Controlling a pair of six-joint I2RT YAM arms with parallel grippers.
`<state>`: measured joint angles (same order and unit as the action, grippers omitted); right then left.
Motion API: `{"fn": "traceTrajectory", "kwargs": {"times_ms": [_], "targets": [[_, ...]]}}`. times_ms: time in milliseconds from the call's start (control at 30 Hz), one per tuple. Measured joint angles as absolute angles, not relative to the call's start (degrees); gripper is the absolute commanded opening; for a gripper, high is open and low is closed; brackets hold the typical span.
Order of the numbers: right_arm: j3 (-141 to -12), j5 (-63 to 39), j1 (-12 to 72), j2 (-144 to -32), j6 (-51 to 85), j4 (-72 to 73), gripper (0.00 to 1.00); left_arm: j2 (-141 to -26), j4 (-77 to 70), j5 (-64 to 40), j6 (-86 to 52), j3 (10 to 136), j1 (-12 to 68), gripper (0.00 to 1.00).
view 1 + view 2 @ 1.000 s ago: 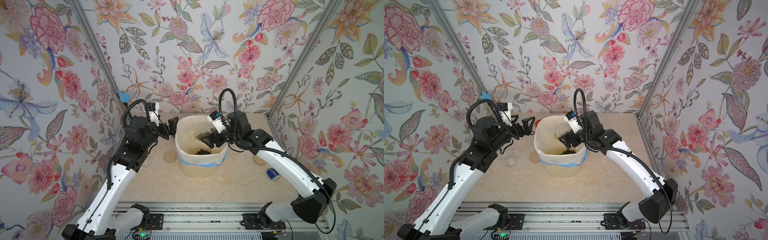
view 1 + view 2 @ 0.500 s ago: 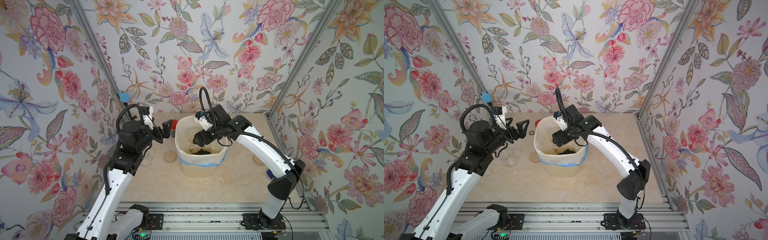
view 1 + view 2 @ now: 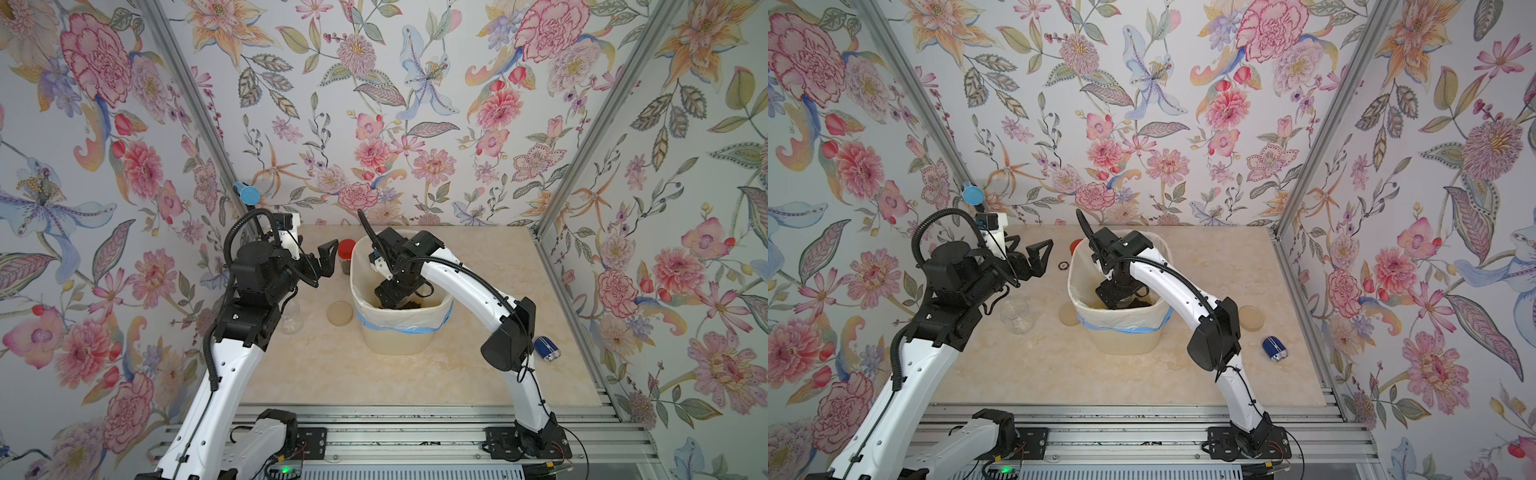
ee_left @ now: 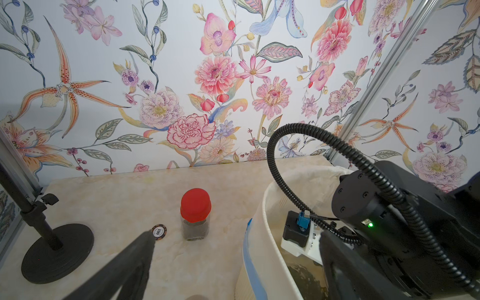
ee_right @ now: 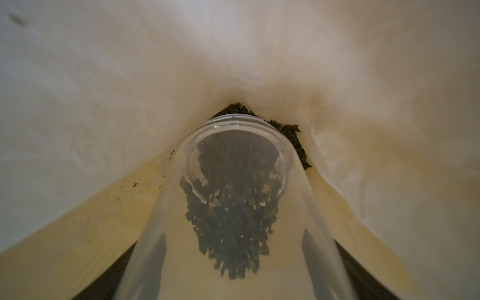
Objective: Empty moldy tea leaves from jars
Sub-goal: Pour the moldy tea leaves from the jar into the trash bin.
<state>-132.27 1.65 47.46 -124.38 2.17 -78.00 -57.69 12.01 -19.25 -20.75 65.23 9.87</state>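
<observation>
Inside the lined bin (image 3: pixel 401 332): we see our right tool (image 3: pixel 392 296) grasping a clear jar (image 5: pixel 166 213), mouth down.
Tea leaves (image 5: pixel 292 135): a dark heap at the jar's mouth on the white liner (image 5: pixel 104 78); more show through the glass.
Left tool (image 3: pixel 1029 254): released and empty, hovering above the bench (image 3: pixel 1100 374) near the bin.
Red-capped jar (image 4: pixel 195 215): upright on the bench, dark leaves inside.
Empty jar (image 3: pixel 1016 316): lidless on the bench, near a beige lid (image 3: pixel 1068 313).

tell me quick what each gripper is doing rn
left gripper: open, empty
right gripper: closed on clear jar, mouth down inside the bin
</observation>
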Motion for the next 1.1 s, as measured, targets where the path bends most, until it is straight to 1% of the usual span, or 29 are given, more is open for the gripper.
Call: {"fn": "traceTrajectory", "kwargs": {"times_ms": [267, 367, 467, 600, 667, 767, 933, 1033, 1100], "targets": [[-140.97, 2.39, 46.74, -123.48, 1.8, -78.94, 0.42, -57.67, 11.79, -19.55, -20.75, 64.97, 9.65, 1.0], [-138.28, 1.78, 46.74, -119.85, 1.76, -78.11, 0.43, -57.67, 10.81, -20.43, -20.29, 64.05, 9.63, 1.0], [-136.46, 0.86, 46.7, -118.08, 1.74, -80.79, 0.43, -57.17, 7.62, -22.46, -19.05, 61.89, 9.65, 1.0], [-141.49, -1.06, 46.0, -119.13, 2.26, -82.32, 0.42, -52.14, 0.19, -25.39, -16.03, 55.37, 9.65, 1.0], [-143.39, -1.98, 45.17, -118.89, 2.81, -82.28, 0.42, -50.13, -2.13, -27.07, -13.93, 54.48, 9.65, 1.0], [-146.04, -3.64, 43.9, -118.83, 3.97, -83.2, 0.43, -50.7, -3.95, -29.87, -9.76, 56.84, 9.65, 1.0], [-149.56, -7.11, 41.65, -118.37, 6.96, -83.83, 0.42, -55.42, -3.73, -34.89, -3.55, 62.37, 9.96, 1.0], [-149.49, -8.25, 40.73, -118.13, 8.32, -85.36, 0.43, -57.41, -1.13, -36.34, 0.95, 64.66, 11.88, 1.0], [-149.25, -8.47, 40.34, -118.13, 8.97, -86.43, 0.43, -59.11, 2.13, -36.99, 4.86, 67.13, 14.87, 1.0]]}}
